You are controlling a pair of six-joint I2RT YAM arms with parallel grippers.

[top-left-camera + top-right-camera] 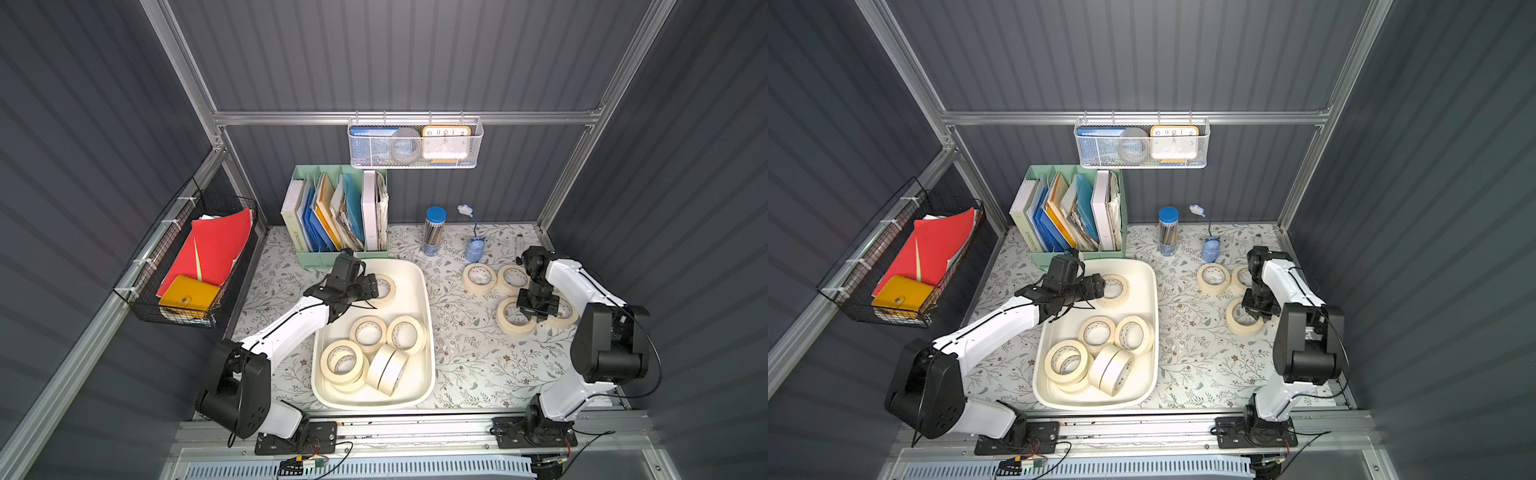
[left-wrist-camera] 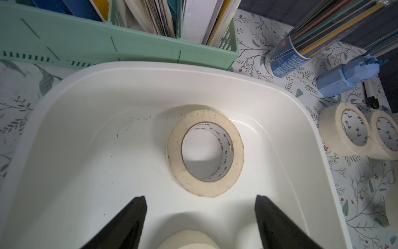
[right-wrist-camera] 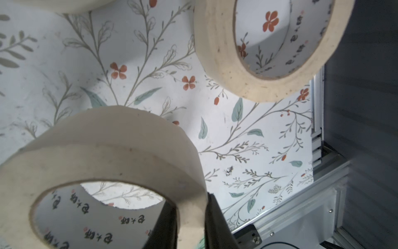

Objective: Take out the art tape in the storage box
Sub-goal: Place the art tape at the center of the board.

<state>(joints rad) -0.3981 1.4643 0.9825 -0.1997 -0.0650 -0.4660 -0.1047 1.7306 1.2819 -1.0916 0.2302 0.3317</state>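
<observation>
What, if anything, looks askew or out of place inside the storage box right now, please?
Two art tape rolls at the near end of the storage box stand tilted on edge, while the other rolls there lie flat. Dark specks also dot the box floor.

Back wall: white metal mesh basket (image 1: pixel 476 143) hung on the aluminium rail, holding an orange-framed clock (image 1: pixel 446 142) and a greyish translucent roll (image 1: pixel 405 145). Below it, a mint-green plastic file holder (image 1: pixel 318 258) packed upright with books and folders. Left wall: black wire basket (image 1: pixel 174 316) with red paper folders (image 1: pixel 216 245) and a yellow snap wallet (image 1: pixel 189 297). On the floral-print table cover (image 1: pixel 465 357): a clear blue-capped pencil tube (image 1: pixel 435 230), upright, and near it a small blue plastic device (image 1: pixel 475 249).
</observation>
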